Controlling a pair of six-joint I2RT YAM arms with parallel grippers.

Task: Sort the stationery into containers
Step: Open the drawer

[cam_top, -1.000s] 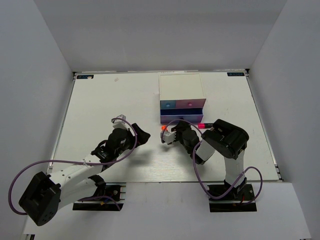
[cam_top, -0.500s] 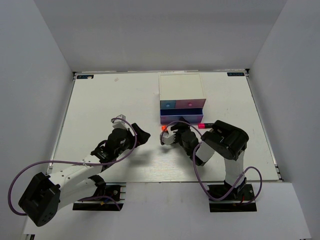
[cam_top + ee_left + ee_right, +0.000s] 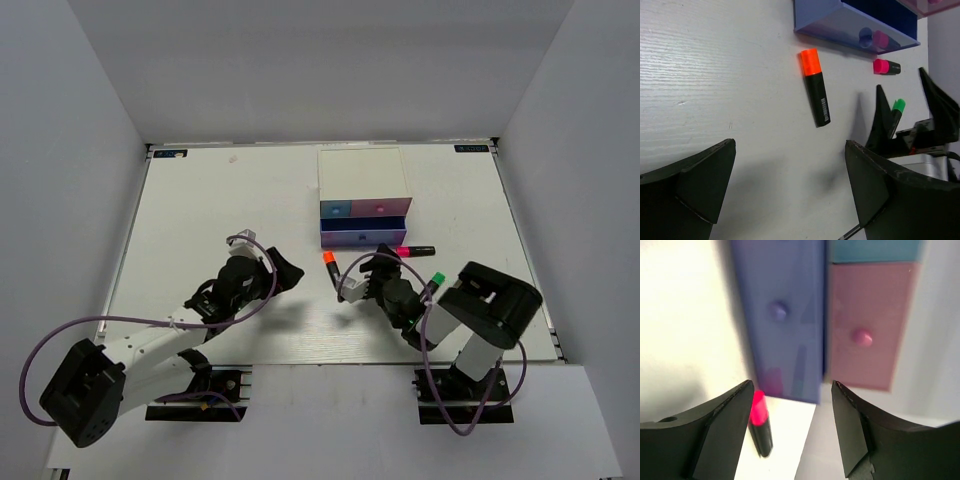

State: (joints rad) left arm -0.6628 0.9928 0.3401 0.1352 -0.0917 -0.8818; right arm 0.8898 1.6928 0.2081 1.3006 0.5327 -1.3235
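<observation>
Three black highlighters lie on the table in front of the white drawer box (image 3: 362, 175). The orange-capped one (image 3: 332, 270) (image 3: 816, 87) is just left of my right gripper (image 3: 362, 276). The pink-capped one (image 3: 413, 250) (image 3: 760, 425) lies by the pulled-out blue-purple drawer (image 3: 360, 236) (image 3: 780, 315). The green-capped one (image 3: 435, 283) (image 3: 897, 112) rests beside my right arm. My right gripper (image 3: 792, 405) is open and empty, facing the drawer fronts. My left gripper (image 3: 281, 272) (image 3: 790, 175) is open and empty.
The small blue drawer (image 3: 337, 210) and the pink drawer (image 3: 383, 209) (image 3: 865, 325) are shut. Grey walls surround the white table (image 3: 200, 220). Purple cables loop from both arms near the front edge.
My right gripper has opened wide and its arm has drawn back toward the near right. The orange highlighter now lies free and the green one shows. The left arm has barely moved.
</observation>
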